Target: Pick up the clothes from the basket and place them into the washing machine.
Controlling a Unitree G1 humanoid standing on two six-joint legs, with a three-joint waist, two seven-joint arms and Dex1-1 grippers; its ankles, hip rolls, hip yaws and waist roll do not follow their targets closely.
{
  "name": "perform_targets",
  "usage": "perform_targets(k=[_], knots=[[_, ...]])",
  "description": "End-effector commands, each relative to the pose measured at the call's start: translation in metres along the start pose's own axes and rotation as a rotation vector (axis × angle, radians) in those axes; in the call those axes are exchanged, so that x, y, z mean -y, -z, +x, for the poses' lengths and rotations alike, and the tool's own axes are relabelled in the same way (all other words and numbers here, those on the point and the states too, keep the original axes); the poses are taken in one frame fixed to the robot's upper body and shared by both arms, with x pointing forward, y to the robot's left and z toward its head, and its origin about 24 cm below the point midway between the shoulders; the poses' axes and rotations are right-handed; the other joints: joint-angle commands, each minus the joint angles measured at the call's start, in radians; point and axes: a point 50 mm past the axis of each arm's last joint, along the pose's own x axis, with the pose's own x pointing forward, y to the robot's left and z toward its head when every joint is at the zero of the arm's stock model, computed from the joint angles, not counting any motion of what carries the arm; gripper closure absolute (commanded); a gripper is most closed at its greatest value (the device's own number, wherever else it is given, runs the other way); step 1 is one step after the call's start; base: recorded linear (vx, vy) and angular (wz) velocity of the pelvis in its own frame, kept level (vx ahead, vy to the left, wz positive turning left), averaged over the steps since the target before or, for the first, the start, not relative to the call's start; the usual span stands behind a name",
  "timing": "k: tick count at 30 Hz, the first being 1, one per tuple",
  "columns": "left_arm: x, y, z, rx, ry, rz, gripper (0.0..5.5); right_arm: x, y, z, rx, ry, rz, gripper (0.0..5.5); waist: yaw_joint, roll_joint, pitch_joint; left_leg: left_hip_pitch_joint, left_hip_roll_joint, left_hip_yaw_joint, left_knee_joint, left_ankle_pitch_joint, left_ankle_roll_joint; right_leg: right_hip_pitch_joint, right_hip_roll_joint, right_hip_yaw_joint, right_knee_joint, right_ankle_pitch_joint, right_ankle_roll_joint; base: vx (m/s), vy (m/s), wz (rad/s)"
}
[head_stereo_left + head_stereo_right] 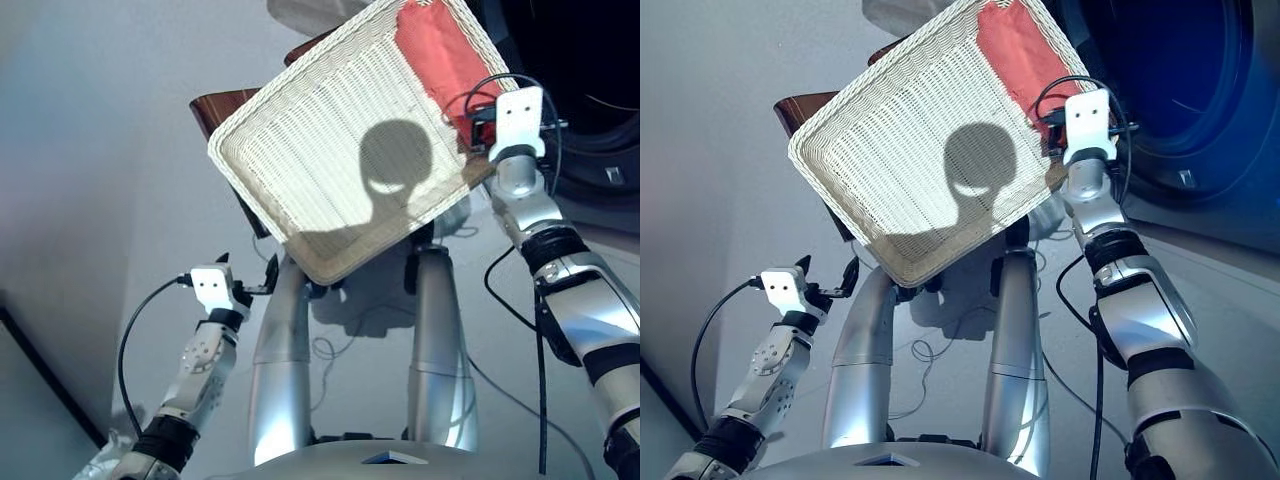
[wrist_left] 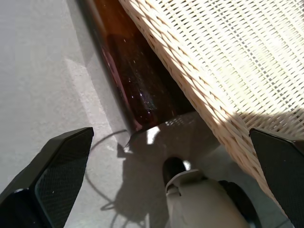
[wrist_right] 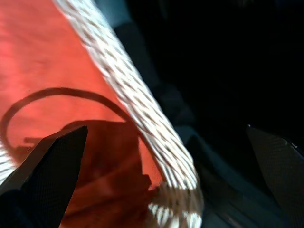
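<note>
— Where's the coral red garment [image 1: 432,50]?
— In the basket [image 1: 300,130], along its side nearest the washing machine [image 1: 1180,90], right by the right claw [image 3: 161,190].
— That claw's state?
— Spread wide, straddling the rim, gripping nothing.
— The left claw [image 2: 161,185]?
— Open too, low beside the basket.

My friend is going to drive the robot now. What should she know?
Left hand: open, empty, low beside the basket, touching nothing.
Right hand: open, over the basket's rim next to the coral red garment, not gripping it yet.
Basket: holds only the red garment, at the end nearest the washing machine.
Done: no navy or black garment is left in the basket.
Left: grab the red garment and put it in the drum.
</note>
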Motion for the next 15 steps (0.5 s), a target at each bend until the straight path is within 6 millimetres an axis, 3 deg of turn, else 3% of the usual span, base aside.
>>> perform_targets(k=[1,6,15], knots=[[0.0051,-0.0017,-0.0041,0.024,0.017,-0.009,0.00,0.0105,-0.0324,0.0080,0.148,0.046,0.035,0.00,-0.024,0.044,-0.011,-0.009,-0.028,-0.004,-0.115,0.096,-0.008,0.035,-0.007,-0.051,-0.015,-0.034,-0.061,0.000,0.000,0.000],[0.0109,-0.0006,-0.0041,0.021,0.042,-0.023,0.00,0.0103,-0.0312,0.0084,0.148,0.012,0.005,0.00,-0.026,0.052,-0.003,-0.012,-0.021,0.007,-0.100,0.089,-0.004,0.022,-0.002,-0.049,-0.001,-0.032,-0.063,0.000,0.000,0.000],[0.0135,-0.0013,-0.0102,0.022,0.078,-0.051,0.00,0.0042,-0.0227,0.0041,0.151,-0.191,-0.105,0.00,-0.022,0.054,-0.001,-0.041,-0.015,0.005,-0.085,0.100,-0.006,-0.012,-0.001,-0.054,0.022,-0.025,-0.066,0.000,0.000,0.000]])
